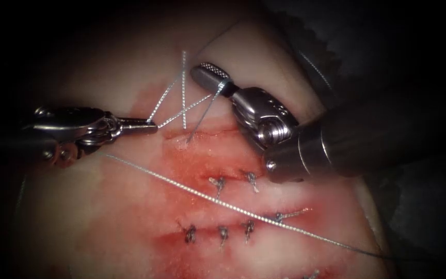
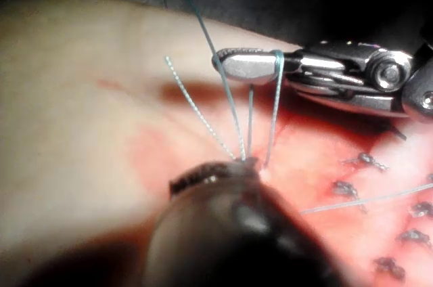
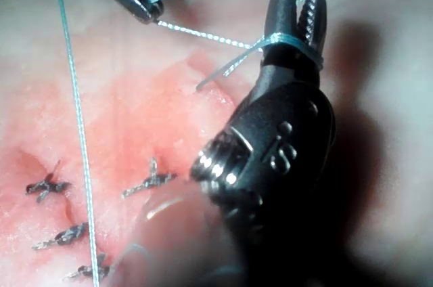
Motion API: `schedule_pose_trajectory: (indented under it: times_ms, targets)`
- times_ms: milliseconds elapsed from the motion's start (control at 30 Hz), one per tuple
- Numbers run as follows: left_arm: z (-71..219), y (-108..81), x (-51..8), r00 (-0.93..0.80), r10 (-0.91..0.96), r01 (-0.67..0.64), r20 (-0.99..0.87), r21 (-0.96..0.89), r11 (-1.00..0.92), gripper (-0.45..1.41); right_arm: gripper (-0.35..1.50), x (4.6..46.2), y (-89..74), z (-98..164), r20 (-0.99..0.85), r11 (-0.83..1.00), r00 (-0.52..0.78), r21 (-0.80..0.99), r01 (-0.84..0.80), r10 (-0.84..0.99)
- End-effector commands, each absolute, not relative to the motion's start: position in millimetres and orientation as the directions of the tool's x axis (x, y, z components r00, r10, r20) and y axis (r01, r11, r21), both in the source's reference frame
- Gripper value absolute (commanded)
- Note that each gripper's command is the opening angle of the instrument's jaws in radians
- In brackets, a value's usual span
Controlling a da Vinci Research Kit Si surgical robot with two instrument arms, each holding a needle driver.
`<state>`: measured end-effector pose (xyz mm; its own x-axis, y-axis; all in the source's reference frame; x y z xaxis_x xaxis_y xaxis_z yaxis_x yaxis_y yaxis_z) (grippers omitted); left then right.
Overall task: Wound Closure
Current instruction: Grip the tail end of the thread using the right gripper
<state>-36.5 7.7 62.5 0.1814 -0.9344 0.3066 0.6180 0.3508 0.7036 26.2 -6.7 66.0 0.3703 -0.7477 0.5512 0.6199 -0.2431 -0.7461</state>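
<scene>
Pale tissue with red fluid fills the frame. At centre left, the left tool is clamped on the thread. At upper centre, thread wraps the right tool, its jaws slightly apart.

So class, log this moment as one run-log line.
left tool: shut on thread | right tool: open, thread looped round jaws | needle: unseen | tissue: stitched

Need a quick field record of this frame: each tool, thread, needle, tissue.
left tool: jaws shut on the thread, left of the cut
right tool: thread wrapped around its jaws, which stand slightly apart in the right wrist view
needle: not identifiable
tissue: finished stitches in rows, red fluid around them
long thread strand: lies diagonally across the stitches
</scene>
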Motion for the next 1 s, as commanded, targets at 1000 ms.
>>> schedule_pose_trajectory:
  times_ms: [1000]
  targets:
    - [61.1,9.5,-35.8,0.201,-0.935,0.614,0.291,0.706,0.352,-0.45,0.61,30.7,-7.4,70.1,0.49,-0.183,0.324,-0.734,0.654,-0.809]
